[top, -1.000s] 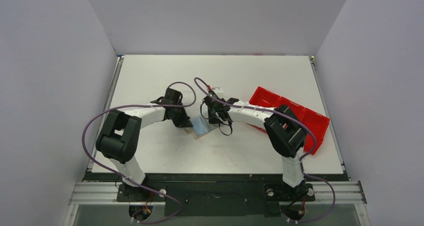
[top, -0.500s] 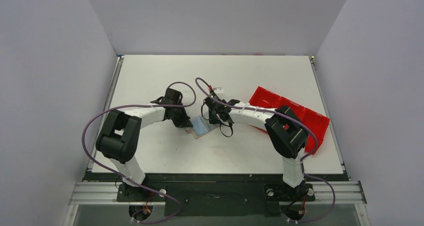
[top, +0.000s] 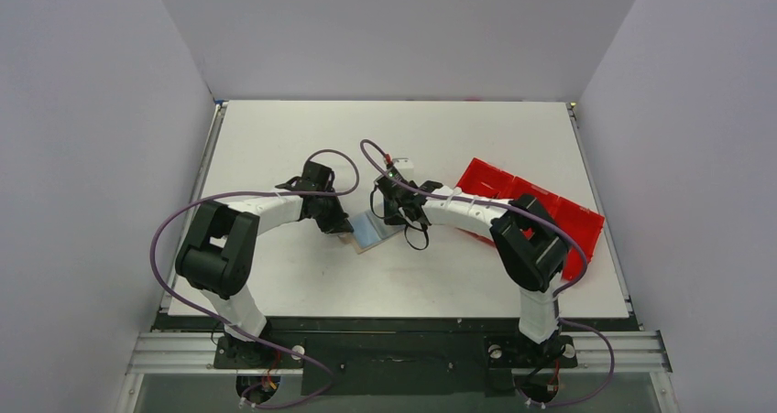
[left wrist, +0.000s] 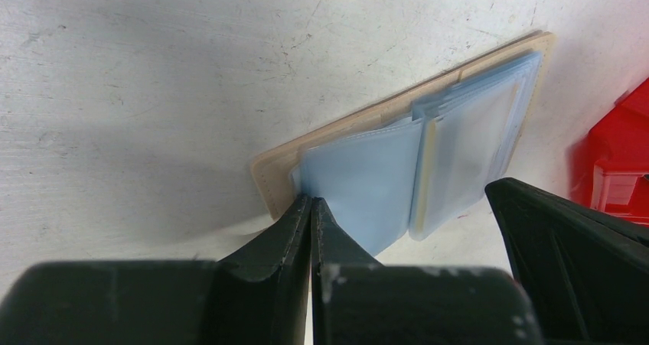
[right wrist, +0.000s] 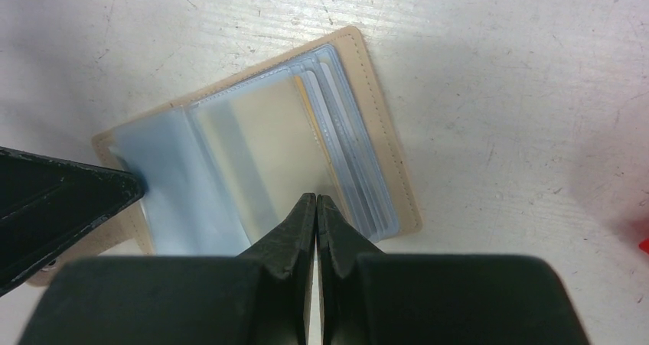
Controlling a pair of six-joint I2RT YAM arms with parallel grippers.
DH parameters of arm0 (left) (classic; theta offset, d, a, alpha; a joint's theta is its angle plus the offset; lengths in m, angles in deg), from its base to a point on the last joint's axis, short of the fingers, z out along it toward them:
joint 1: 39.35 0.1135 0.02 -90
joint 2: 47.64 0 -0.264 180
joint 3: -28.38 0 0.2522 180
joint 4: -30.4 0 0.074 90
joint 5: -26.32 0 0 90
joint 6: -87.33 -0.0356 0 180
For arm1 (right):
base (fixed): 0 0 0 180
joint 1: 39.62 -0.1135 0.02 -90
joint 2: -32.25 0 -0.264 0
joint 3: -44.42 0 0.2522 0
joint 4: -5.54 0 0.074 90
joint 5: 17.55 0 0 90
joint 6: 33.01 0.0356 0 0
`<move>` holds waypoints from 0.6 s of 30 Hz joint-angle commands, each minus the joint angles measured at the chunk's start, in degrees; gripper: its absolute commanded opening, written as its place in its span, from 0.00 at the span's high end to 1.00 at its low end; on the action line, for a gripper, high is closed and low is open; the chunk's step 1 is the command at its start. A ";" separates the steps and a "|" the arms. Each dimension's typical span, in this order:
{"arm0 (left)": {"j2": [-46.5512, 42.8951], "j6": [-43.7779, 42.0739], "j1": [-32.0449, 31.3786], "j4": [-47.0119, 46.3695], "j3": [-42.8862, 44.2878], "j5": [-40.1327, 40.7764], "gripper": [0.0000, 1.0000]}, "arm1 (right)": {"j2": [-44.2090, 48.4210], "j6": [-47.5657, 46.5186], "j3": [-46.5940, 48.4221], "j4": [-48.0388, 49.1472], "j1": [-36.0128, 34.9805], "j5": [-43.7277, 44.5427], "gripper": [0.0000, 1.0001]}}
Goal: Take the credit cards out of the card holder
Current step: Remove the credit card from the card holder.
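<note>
The card holder (top: 370, 232) lies open & flat on the worktop (top: 412, 138), roughly mid-worktop, btw your two hands. Its tan cover is down and its clear plastic sleeves face up. The credit cards (right wrist: 337, 150) sit inside the sleeves on the half by your right hand. There you see several pale edges fanned one behind another, plus one w/ a yellow-orange edge. None is out of the holder. The sleeve on the other half reads plain light blue; can't tell if a card is in it

Your left hand (left wrist: 310, 207) has its fingers pressed together w/ nothing btw them. The tips sit at the holder's corner, right at the edge of the blue sleeve. Your right hand (right wrist: 315, 203) also has its fingers together w/ nothing pinched, tips over the near edge of the card stack; can't tell if they touch the plastic. Each hand shows in the other's wrist view as a black wedge beside the holder

In the top view both arms bend inward, reaching the holder from left & right. A red tray (top: 550, 213) lies to the right of the holder, apart from it, angled along the worktop's right side
</note>
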 commanded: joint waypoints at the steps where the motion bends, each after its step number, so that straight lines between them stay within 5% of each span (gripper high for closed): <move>1: 1.58 -0.36 0.14 -0.86 -0.84 2.63 1.00 | -0.43 0.80 0.50 1.54 -0.98 -0.27 1.00; 18: 1.43 -0.37 0.14 -1.15 -0.47 2.25 1.00 | -3.39 1.73 1.63 4.01 -3.22 -6.72 1.00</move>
